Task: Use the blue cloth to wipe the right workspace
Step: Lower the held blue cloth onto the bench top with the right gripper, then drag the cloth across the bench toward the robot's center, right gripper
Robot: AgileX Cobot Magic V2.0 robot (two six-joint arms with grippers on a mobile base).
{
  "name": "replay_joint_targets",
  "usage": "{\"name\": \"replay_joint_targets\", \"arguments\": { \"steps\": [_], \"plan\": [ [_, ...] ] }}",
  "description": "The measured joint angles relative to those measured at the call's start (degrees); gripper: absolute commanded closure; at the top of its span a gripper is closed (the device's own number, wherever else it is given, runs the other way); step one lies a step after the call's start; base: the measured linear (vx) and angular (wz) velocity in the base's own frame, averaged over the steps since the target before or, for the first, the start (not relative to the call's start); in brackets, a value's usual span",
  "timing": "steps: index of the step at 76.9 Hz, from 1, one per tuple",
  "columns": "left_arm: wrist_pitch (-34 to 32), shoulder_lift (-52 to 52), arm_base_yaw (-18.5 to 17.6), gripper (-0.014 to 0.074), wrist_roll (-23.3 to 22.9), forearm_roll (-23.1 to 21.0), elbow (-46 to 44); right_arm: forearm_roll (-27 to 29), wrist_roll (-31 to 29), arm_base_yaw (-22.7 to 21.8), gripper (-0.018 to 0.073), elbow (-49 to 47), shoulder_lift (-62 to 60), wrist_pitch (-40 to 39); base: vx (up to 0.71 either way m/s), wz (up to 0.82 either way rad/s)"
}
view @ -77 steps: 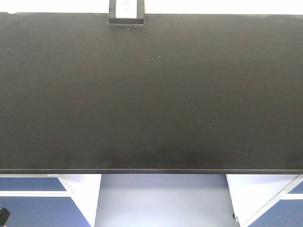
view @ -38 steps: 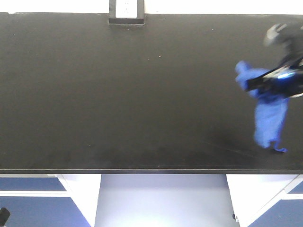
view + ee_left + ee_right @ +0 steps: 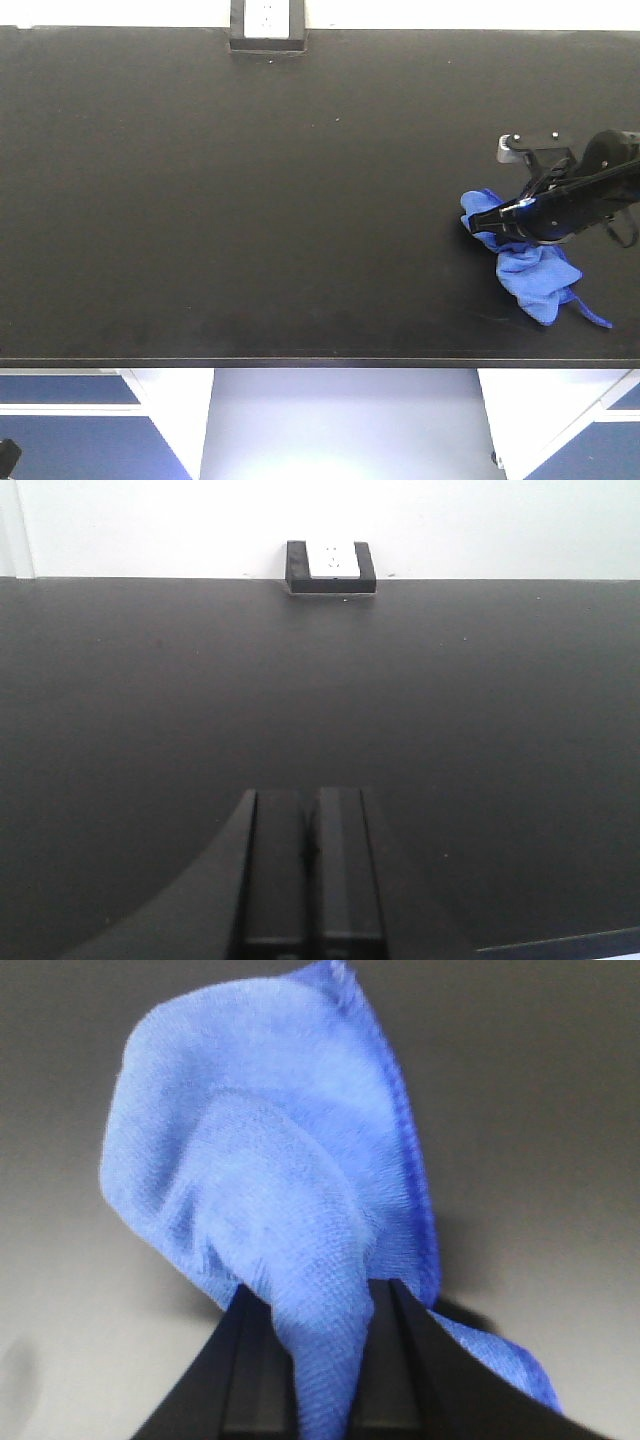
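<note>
The blue cloth (image 3: pixel 535 275) lies bunched on the right part of the black tabletop (image 3: pixel 250 200), near the front edge. My right gripper (image 3: pixel 480 222) is shut on the blue cloth and presses it against the table. In the right wrist view the cloth (image 3: pixel 270 1180) bulges out between the two black fingers (image 3: pixel 235 1360). My left gripper (image 3: pixel 308 825) is shut and empty, well above the tabletop (image 3: pixel 150 700); it does not show in the front view.
A black socket box with a white face (image 3: pixel 266 25) sits at the table's far edge against the white wall; it also shows in the left wrist view (image 3: pixel 330 565). White and blue cabinets (image 3: pixel 100 415) stand below the front edge.
My right arm came into view from the right with the cloth hanging, then swung left and down; the cloth now lies bunched on the table.
</note>
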Motion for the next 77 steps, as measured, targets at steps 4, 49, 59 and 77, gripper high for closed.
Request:
{"name": "replay_joint_targets", "arguments": {
  "steps": [4, 49, 59, 77],
  "plan": [
    [0.0, 0.0, 0.0, 0.0603, 0.0, 0.0, 0.0, 0.3, -0.2, 0.5, 0.0564, 0.0, 0.6, -0.3, 0.00, 0.00],
    [0.0, 0.0, 0.0, 0.0603, 0.0, 0.0, 0.0, 2.3, -6.1, 7.6, 0.0564, -0.1, 0.8, -1.4, 0.00, 0.00],
    [0.0, 0.0, 0.0, 0.0603, 0.0, 0.0, 0.0, 1.3, -6.0, -3.3, 0.0564, -0.2, 0.8, -0.5, 0.00, 0.00],
    [0.0, 0.0, 0.0, 0.0603, 0.0, 0.0, 0.0, 11.2, -10.9, -8.1, 0.0564, -0.2, 0.8, 0.6, 0.00, 0.00]
  ]
}}
